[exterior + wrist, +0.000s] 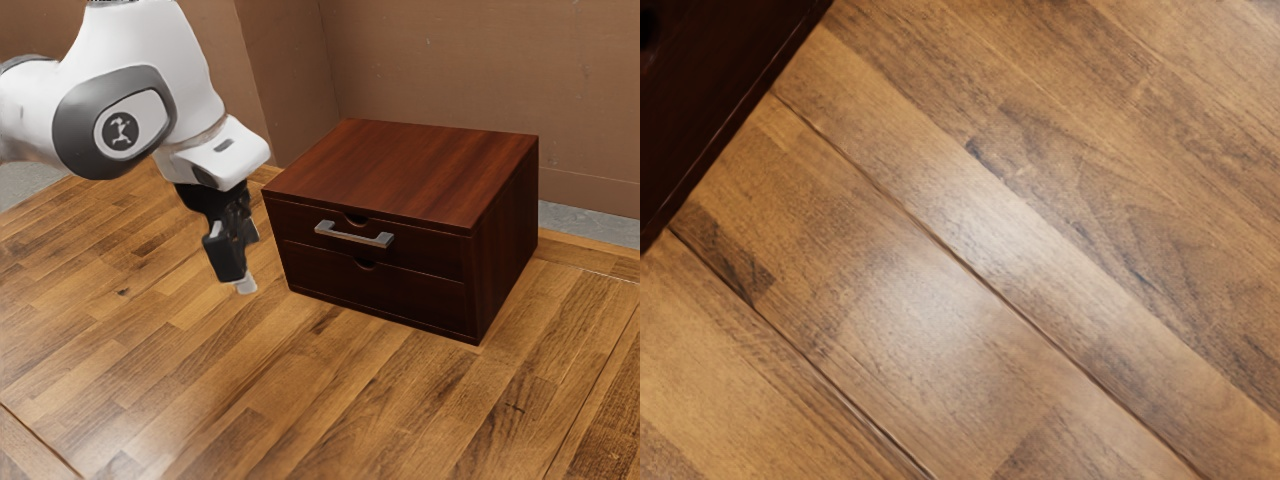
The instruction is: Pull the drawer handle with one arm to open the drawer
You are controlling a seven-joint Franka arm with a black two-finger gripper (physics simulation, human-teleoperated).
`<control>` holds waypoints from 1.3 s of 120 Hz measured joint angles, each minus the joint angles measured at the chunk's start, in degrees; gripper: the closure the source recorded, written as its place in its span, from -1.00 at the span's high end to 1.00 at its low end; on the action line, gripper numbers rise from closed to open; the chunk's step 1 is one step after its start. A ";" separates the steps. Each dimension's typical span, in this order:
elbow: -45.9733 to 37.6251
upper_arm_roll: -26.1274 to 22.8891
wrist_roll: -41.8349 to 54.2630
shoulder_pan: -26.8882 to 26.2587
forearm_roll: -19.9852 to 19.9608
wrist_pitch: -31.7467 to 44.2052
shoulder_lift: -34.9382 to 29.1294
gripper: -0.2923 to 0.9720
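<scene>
While the gripper (pixel 240 280) is hanging tip-down over the plank surface (pixel 150 380), the exterior view is catching it side-on, so I cannot tell how far the jaws are standing apart. It is hovering near the cabinet (pixel 400 170), off its front corner and apart from the silver handle (pixel 354 235). That handle is sitting on the upper drawer (pixel 430 250), which is lying flush and shut. The wrist view is adding bare planks beneath the hand and the cabinet's dark base edge.
</scene>
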 joint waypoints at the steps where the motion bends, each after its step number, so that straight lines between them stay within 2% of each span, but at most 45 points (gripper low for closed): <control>1: -0.10 -0.01 0.51 -0.26 0.31 0.59 -0.03 0.54; 13: -2.30 -0.82 7.89 -1.11 2.78 8.21 -0.76 0.54; 22: -3.35 -6.33 13.75 4.26 3.62 12.16 -1.46 0.54; 29: -3.41 -8.58 17.99 5.86 3.87 14.37 -1.28 0.54; 58: -3.07 -9.94 32.58 8.24 3.32 20.93 2.16 0.53; 74: -3.12 -9.73 38.44 8.21 0.22 24.28 4.78 0.48; 94: -3.13 -9.35 43.40 9.06 -7.14 26.36 6.01 0.43; 108: -3.07 -8.19 45.87 9.41 -10.26 27.08 7.57 0.25; 130: -1.95 -7.39 48.91 11.03 -12.31 27.67 9.15 0.00; 156: 1.23 -7.24 51.53 11.51 -13.39 28.10 12.61 -0.11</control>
